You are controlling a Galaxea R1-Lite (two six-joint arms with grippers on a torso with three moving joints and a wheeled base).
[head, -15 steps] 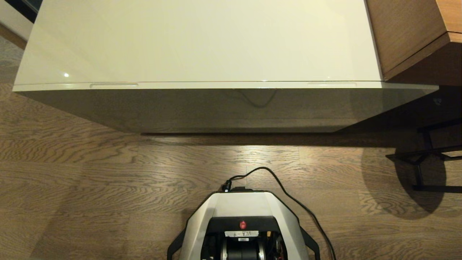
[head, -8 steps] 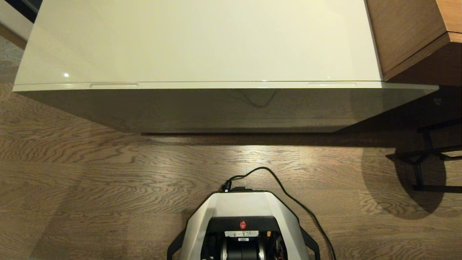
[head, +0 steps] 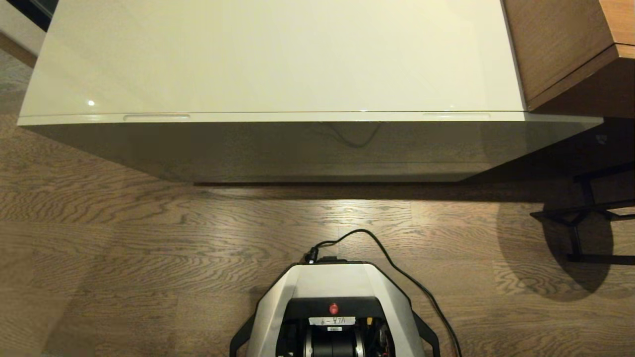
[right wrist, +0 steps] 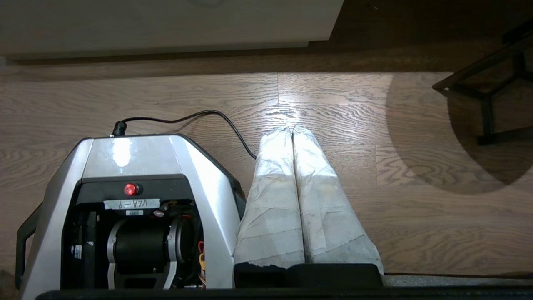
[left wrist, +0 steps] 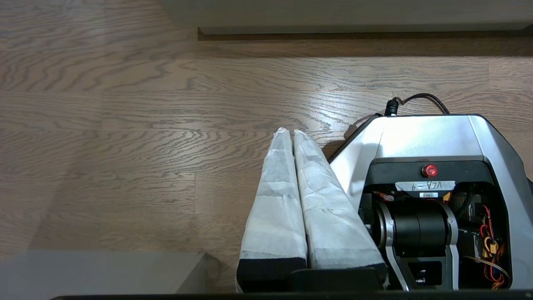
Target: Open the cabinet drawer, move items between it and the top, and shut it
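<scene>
Cabinet count was one: low, wide, glossy, with its top (head: 278, 54) a bare cream-white surface in the head view. Drawer count was one too: the cabinet drawer (head: 307, 118) sat pushed in flush under that top, with two slim slots on its front edge, one toward the left end (head: 156, 117) and one toward the right end (head: 455, 116). Items were not visible anywhere in the three views. Grippers numbered two, both hanging low beside the robot base (head: 335, 297), clear of the cabinet. The left gripper (left wrist: 290, 132) pointed at the wooden floor (head: 124, 233) on the base's left side, its two white-wrapped fingers (left wrist: 275, 200) pressed together tip to tip and holding nothing. The right gripper (right wrist: 291, 130) did the same on the base's right side, fingers (right wrist: 322, 200) clenched together and empty. One black cable (head: 397, 270) ran from the plug at the front of the base and trailed off over the floor to the right. One brown wooden furniture piece (head: 565, 44) butted against the cabinet's right end. One black metal frame (head: 583, 213) stood on the floor off to the right, possibly a chair or stand base; too little of it showed to say. Open floor lay between the base and the cabinet front.
</scene>
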